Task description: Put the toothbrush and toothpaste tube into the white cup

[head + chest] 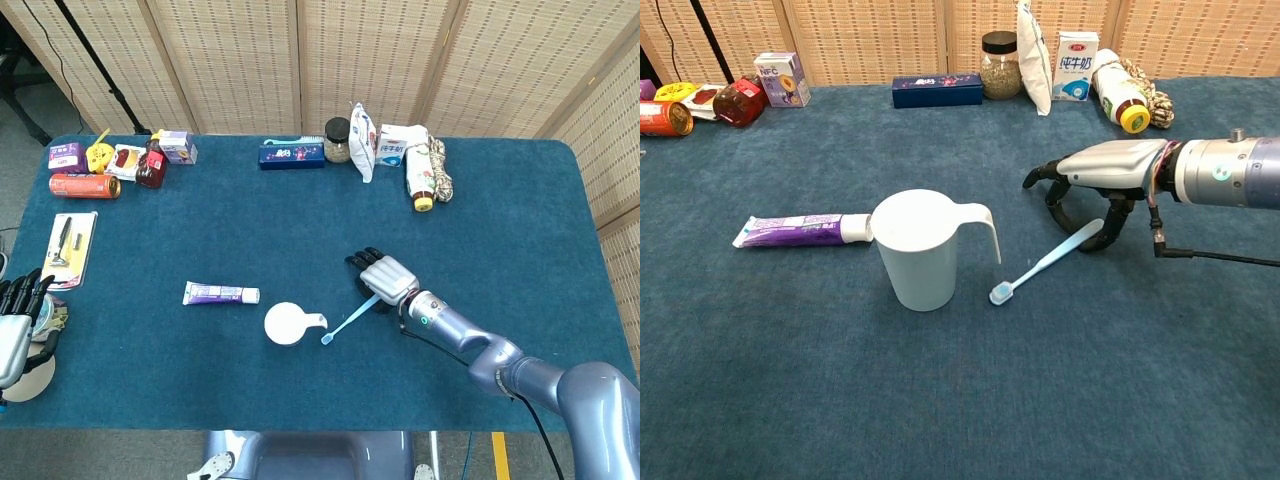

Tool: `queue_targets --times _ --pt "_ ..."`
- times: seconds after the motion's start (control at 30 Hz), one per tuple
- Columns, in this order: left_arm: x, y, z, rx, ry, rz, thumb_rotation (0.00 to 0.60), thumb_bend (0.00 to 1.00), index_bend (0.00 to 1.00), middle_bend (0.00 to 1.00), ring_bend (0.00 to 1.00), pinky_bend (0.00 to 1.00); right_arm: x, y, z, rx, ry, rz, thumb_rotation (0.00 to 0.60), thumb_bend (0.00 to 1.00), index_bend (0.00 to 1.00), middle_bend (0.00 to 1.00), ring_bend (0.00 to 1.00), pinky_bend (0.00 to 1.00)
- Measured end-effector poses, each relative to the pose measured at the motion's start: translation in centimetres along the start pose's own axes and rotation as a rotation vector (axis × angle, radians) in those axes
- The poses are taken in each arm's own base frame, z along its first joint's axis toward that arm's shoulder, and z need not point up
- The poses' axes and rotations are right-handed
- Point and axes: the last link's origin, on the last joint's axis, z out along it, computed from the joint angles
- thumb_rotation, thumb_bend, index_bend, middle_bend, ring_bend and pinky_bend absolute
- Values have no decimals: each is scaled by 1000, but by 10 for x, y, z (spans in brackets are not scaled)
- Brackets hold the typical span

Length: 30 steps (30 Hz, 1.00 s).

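Note:
The white cup (288,324) (920,250) stands upright mid-table, its handle pointing right. Left of it the purple toothpaste tube (221,294) (795,229) lies flat, cap end against the cup. A light blue toothbrush (350,322) (1045,262) slants from its head, just right of the cup, up to my right hand (385,277) (1102,170). That hand arches over the handle end, fingers curled down around it and pinching it. My left hand (18,325) hangs at the table's left edge, holding nothing, fingers apart.
Along the far edge stand a blue box (291,154), a jar (337,140), a white pouch (362,128), a milk carton (396,145) and a bottle with rope (424,180). Cans and small boxes (110,165) crowd the far left. A razor card (70,245) lies near the left edge.

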Motion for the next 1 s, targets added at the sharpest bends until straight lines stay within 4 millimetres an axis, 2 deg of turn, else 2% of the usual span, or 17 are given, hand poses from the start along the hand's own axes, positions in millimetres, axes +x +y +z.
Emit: queue_targets --times 0.23,0.53,0.83,1.0 --pt "0 0 0 -1 0 1 600 414 0 0 0 0 5 4 -3 -7 18 1 600 328 634 90 0 54" --pt "0 1 0 -3 -2 2 600 413 0 0 0 0 23 13 -10 -26 70 5 600 334 635 90 0 56" --pt "0 1 -2 -9 -1 -2 600 413 0 0 0 0 57 29 -26 -64 167 23 600 346 635 90 0 56" --pt "2 1 -4 -16 2 -8 600 413 0 0 0 0 82 38 -42 -88 230 23 600 350 635 92 0 64"
